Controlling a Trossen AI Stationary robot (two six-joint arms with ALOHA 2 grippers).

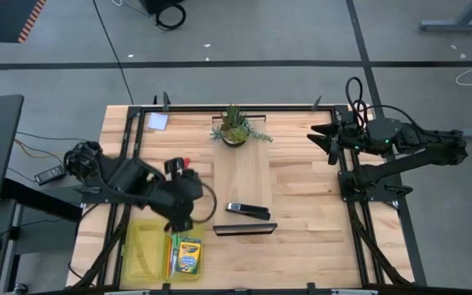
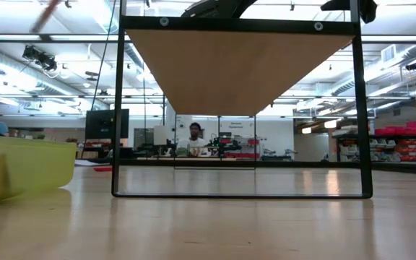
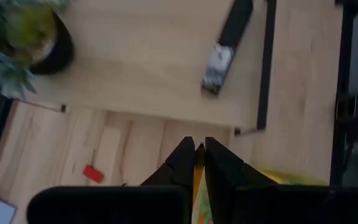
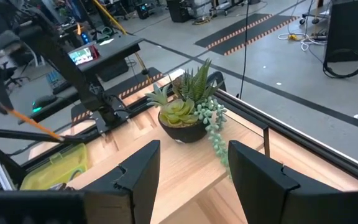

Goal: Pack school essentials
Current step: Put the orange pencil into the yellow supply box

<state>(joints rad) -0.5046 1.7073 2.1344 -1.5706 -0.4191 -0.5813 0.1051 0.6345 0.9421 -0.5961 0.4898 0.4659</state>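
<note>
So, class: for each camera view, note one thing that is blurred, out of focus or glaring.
Low view: the yellow-green tray at the near left is out of focus, and ceiling lights glare. Left wrist view: the potted plant is smeared. Right wrist view: the left arm and its orange pen are motion-blurred. High view: sharp overall.

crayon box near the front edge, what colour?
Yellow and green; the crayon box shows best in the high view, inside the yellow-green tray.
</note>
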